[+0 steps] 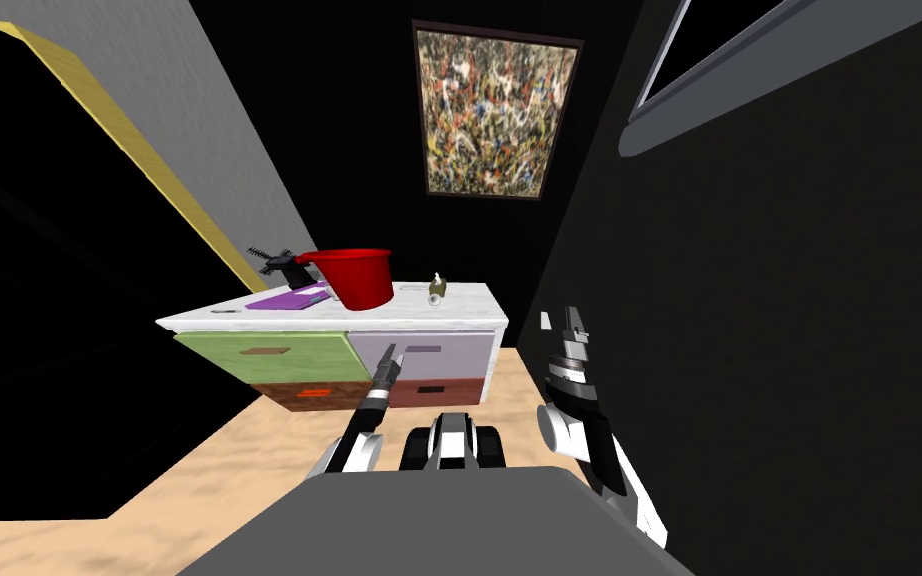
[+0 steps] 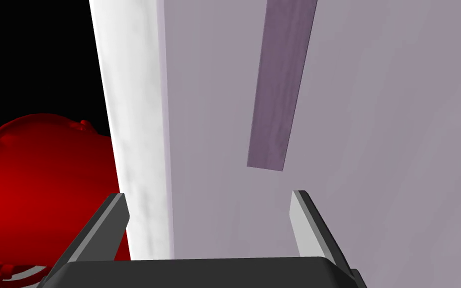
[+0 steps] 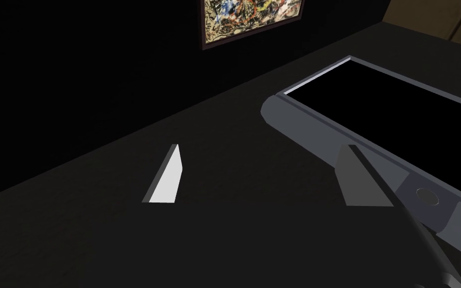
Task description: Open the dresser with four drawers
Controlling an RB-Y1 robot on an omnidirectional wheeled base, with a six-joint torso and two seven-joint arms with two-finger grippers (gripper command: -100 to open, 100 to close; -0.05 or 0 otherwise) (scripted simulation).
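I count four drawers in the dresser, which stands ahead of me against the far wall: a green drawer top left, a lilac drawer top right and two reddish-brown ones beneath, the lower left drawer and the lower right drawer. Each has one handle. On its white top I see one red bucket, one flat purple thing, one small bottle and one black spiky thing at the far left.

My left gripper is up at the lilac drawer, its two fingers apart with nothing between them and the handle just beyond their tips. I cannot tell whether they touch the front.

My right gripper hangs off to the right, well apart from the dresser, its fingers also spread.
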